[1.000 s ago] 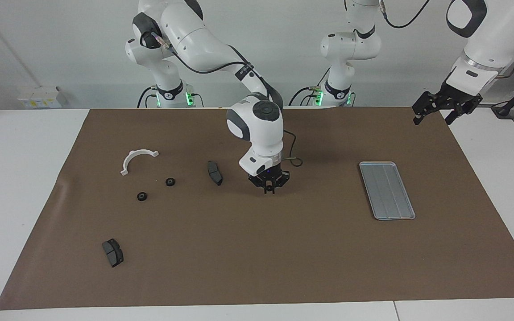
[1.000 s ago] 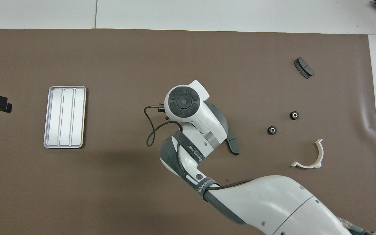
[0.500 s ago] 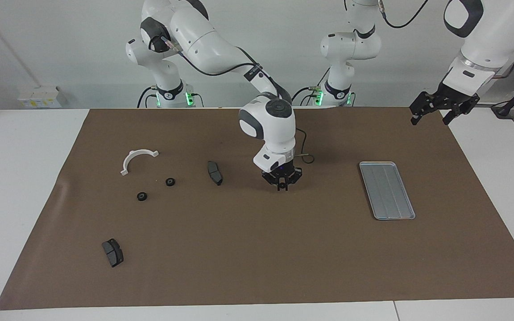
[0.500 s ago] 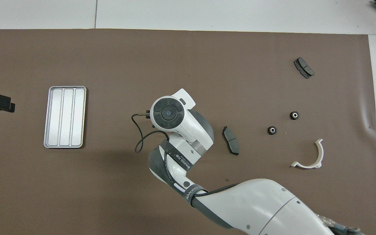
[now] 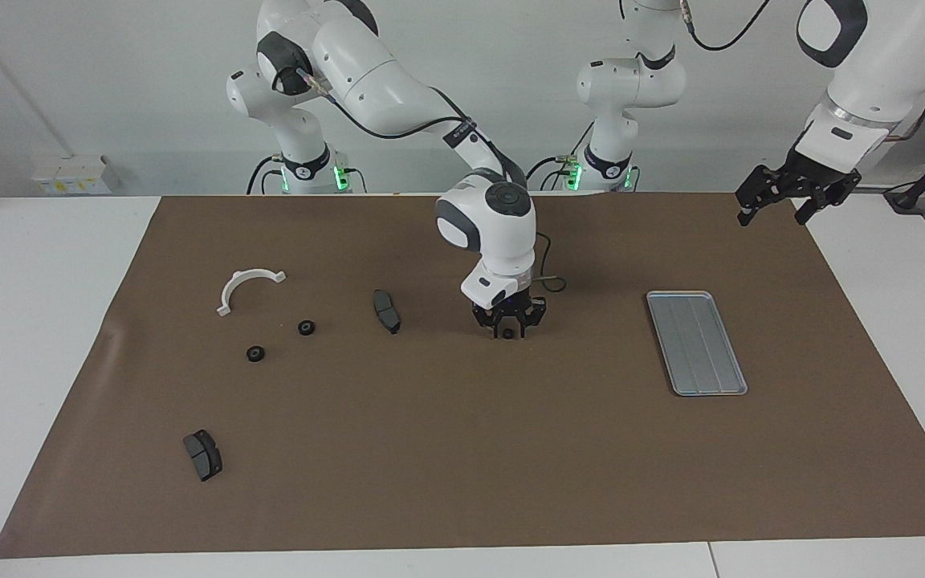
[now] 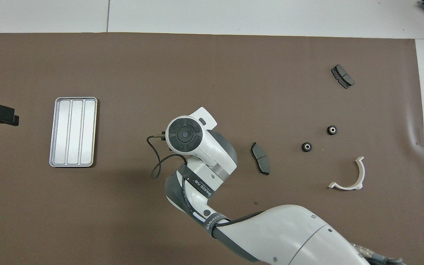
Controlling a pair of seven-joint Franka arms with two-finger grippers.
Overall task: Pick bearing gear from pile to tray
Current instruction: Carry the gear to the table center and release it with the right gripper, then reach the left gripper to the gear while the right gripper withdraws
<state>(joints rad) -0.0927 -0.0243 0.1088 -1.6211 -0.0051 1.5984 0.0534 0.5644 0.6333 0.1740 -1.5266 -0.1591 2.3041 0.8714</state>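
You have a white table (image 5: 37,337) with a brown mat (image 5: 462,466) over most of it. Read the clock from the mat's centre in the facing view, twelve toward the robots. The tray (image 5: 696,343) lies flat at three. The bracket (image 5: 246,288) sits at ten, one pad (image 5: 386,311) nearer the centre at ten. Two rings (image 5: 306,327) (image 5: 254,353) rest apart at nine. The other pad (image 5: 202,454) is at eight.

The right arm reaches out from the upper left of the facing view, wrist bent straight down, its hand (image 5: 508,327) low at the centre of the frame with fingers spread apart. The left arm waits at the upper right corner, its hand (image 5: 788,197) raised, pointing down, fingers wide apart.
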